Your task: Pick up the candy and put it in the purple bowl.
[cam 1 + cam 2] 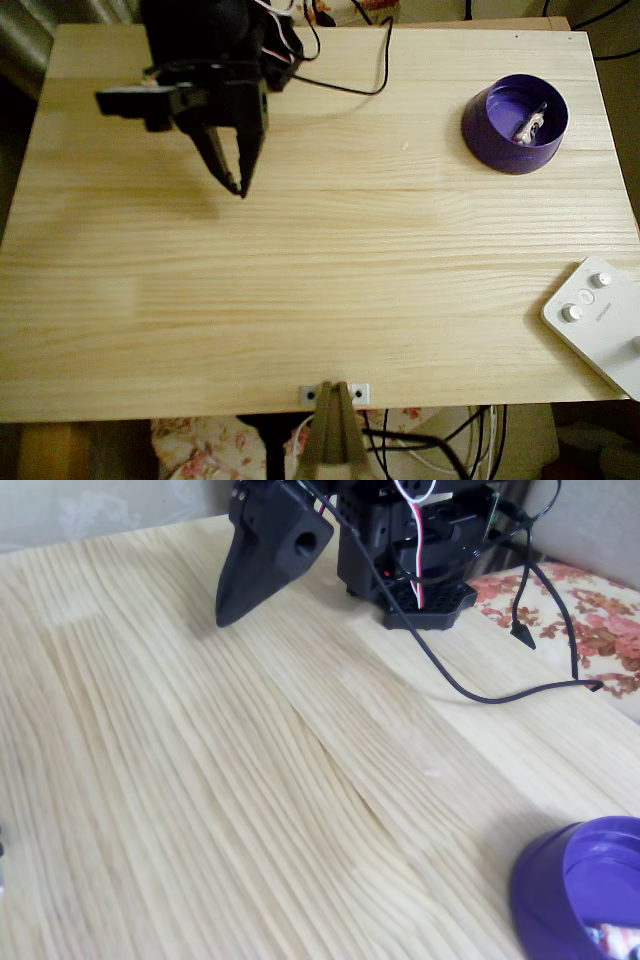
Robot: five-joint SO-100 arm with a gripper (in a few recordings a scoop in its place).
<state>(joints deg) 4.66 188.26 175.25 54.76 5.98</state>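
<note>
We read the scene from the overhead view first. The small whitish-silver wrapped candy [529,124] lies inside the round, deep purple plastic bowl [489,128], leaning against the lighter violet inner wall on the right-hand part of the pale wooden plank surface [320,300]; we judge the delivery complete, since nothing of the kind lies loose on the planks. The black two-finger tool [240,186] hangs well apart from the bowl, at the upper left of that view, its tips pointing down. The two fingers converge until their points almost meet, with nothing between them, so we take the tool as clenched and empty. In the fixed view the same tool [228,615] shows as a dark wedge whose tip hovers just above the boards near the arm's base, and the bowl's rim [540,865] enters at the lower right corner, a scrap of wrapper [618,942] visible within. We read this posture as a parked arm clear of the bowl. A white box with round knobs [600,325] sits at the lower right edge, and a black cable [470,685] trails across the planks.
</note>
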